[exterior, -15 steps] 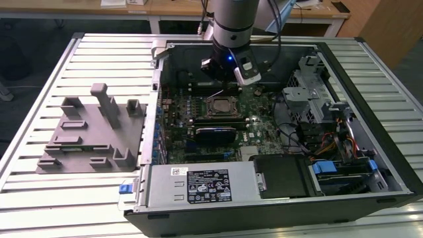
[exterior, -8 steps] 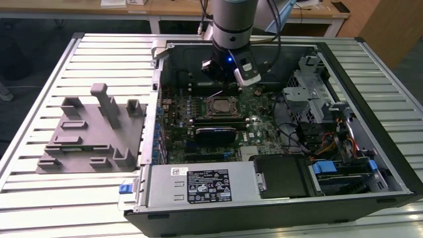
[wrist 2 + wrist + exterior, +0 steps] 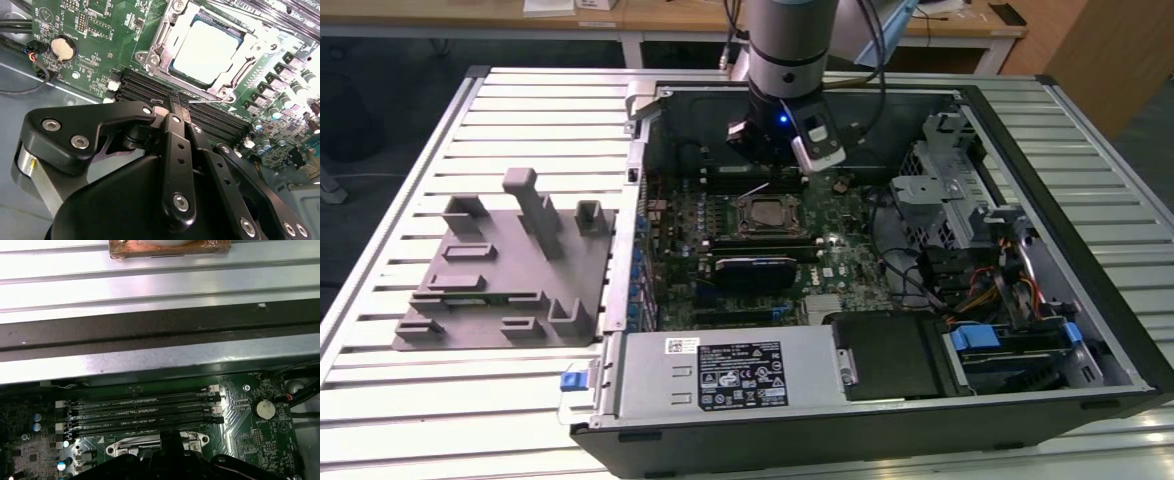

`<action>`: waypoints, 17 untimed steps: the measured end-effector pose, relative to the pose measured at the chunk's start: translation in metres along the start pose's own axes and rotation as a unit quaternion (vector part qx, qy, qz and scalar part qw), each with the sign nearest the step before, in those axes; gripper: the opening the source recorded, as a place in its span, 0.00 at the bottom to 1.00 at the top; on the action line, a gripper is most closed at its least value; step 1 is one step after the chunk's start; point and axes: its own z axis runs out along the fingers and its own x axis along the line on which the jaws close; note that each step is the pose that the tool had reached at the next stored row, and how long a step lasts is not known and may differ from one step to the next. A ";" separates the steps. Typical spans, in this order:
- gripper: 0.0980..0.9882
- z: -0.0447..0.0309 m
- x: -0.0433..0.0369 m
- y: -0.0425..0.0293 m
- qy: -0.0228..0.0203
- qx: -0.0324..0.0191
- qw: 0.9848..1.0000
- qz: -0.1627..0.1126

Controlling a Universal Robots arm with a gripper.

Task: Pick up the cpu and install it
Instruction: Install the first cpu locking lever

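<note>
The cpu (image 3: 206, 49), a shiny silver square, lies flat in the motherboard socket, with the metal socket frame (image 3: 159, 44) around it. In the exterior view the cpu (image 3: 765, 213) sits mid-board inside the open computer case. My gripper (image 3: 774, 160) hangs just above the board, a little behind the socket and over the memory slots. In the second wrist view the black fingers meet at the gripper (image 3: 174, 102) tip, shut with nothing between them, and they stand apart from the cpu.
The grey moulded fixture block (image 3: 507, 270) stands on the slatted table at the exterior view's left. Memory slots (image 3: 140, 410) and a coin battery (image 3: 264, 409) lie by the socket. The case wall (image 3: 640, 200), drive cage (image 3: 947, 190) and power supply (image 3: 720, 375) hem in the board.
</note>
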 end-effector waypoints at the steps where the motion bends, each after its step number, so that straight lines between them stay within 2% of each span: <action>1: 0.01 0.0005 0.0001 0.0004 -0.001 0.001 1.000 0.000; 10: 0.01 0.0063 0.0020 0.0061 -0.009 0.005 1.000 -0.002; 14: 0.01 0.0091 0.0032 0.0067 -0.018 0.010 1.000 -0.004; 17: 0.01 0.0114 0.0052 0.0066 -0.027 0.012 1.000 -0.006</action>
